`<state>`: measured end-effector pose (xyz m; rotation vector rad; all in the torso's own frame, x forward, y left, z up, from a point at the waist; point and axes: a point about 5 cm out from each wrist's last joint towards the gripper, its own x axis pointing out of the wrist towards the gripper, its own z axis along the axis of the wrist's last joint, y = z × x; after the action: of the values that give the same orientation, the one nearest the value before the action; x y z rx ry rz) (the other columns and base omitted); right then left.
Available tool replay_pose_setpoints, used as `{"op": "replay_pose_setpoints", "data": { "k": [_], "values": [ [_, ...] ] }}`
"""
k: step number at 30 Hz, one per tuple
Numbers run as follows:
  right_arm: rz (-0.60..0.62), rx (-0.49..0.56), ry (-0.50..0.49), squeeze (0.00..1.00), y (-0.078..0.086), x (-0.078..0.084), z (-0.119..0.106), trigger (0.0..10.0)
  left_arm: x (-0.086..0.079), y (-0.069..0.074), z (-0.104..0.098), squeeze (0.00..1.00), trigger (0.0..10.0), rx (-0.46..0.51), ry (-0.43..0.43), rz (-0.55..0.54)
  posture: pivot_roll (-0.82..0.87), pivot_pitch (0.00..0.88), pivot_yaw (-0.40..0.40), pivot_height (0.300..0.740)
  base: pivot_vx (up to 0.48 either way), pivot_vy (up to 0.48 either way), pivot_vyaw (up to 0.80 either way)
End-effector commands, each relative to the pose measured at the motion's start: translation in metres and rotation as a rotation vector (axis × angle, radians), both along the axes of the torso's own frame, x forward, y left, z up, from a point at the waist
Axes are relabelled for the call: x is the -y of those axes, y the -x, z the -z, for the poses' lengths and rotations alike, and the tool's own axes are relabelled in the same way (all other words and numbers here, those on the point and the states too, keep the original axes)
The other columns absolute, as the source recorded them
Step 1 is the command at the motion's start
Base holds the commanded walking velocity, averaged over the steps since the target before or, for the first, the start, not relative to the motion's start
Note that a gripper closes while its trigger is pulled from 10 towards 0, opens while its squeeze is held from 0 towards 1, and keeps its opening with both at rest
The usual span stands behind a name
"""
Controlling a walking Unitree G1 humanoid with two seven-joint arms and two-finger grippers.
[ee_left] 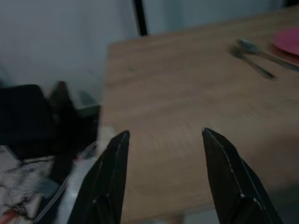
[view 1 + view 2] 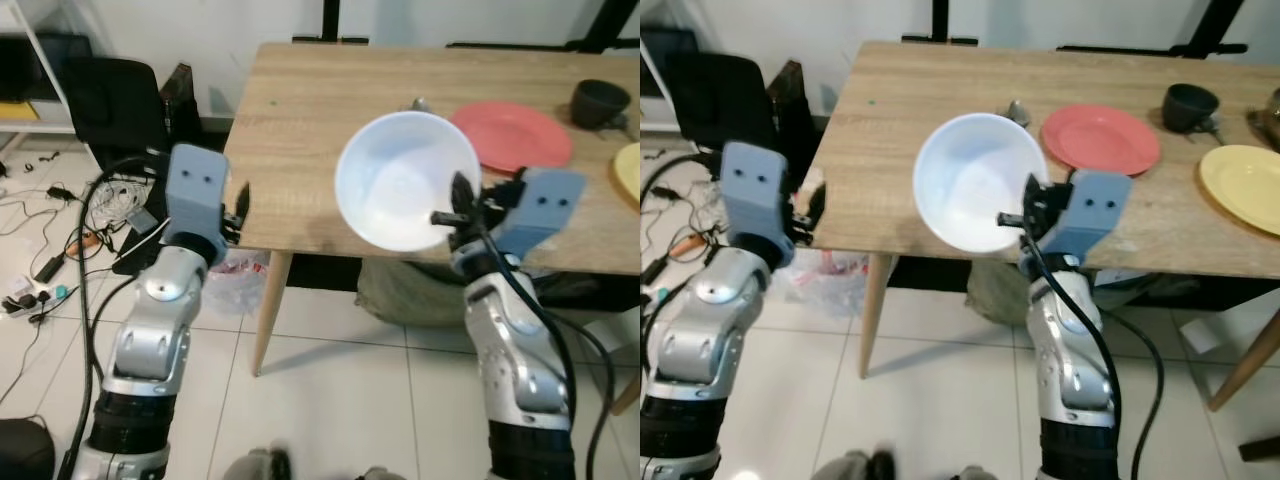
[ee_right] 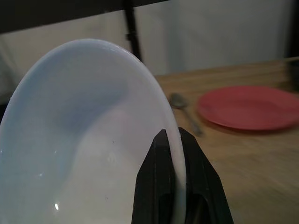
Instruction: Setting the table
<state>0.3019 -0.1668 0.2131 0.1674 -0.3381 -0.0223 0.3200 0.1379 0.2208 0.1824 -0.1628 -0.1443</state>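
Across the upper part of the head views stretches a light wooden table point(image 2: 300, 130), its near edge running just ahead of both arms, with pale tiled floor point(image 2: 330, 400) below it. Under the table sits a dark bundle, hard to make out, and off to the robot's left a black chair point(image 2: 115, 100) stands beside a tangle of cables point(image 2: 60, 230) on the floor.

Held up over the table's near edge is the white bowl point(image 2: 975, 180), tilted so its hollow faces the camera. The right gripper point(image 2: 1025, 215) has it by the rim: in the right wrist view the 2 black fingers point(image 3: 156, 186) are pinched close with the rim point(image 3: 175, 154) wedged between them, 1 finger inside the bowl and 1 outside.

Beyond the bowl a red plate point(image 2: 1100, 140) lies flat on the table, and a yellow plate point(image 2: 1245, 185) lies further to the robot's right near the table edge. A dark cup point(image 2: 1190, 105) stands behind the 2 plates, apart from both.

The left gripper point(image 1: 163, 140) hovers at the table's left corner, its fingers spread well apart with nothing between them.

A spoon point(image 1: 261, 49) and a second slim utensil point(image 1: 250, 63) lie side by side on the wood just left of the red plate.
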Motion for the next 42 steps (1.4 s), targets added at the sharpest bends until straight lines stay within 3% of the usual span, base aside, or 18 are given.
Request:
{"op": "replay_pose_setpoints", "data": {
  "k": [1,42],
  "values": [
    [-0.009,-0.005,-0.011,0.00,0.0008,-0.0035,0.0019,10.0,-0.0041,0.0007,0.0053,0.00,10.0,-0.018,-0.004,-0.012,-0.08,0.051,0.058,0.740,-0.334,0.000,0.00],
    [-0.004,-0.006,0.002,0.00,0.0010,-0.0022,0.0026,10.0,0.0015,-0.0016,0.0063,0.00,10.0,-0.016,0.003,0.011,-0.09,0.037,0.061,0.740,-0.328,0.000,0.00]
  ]
}}
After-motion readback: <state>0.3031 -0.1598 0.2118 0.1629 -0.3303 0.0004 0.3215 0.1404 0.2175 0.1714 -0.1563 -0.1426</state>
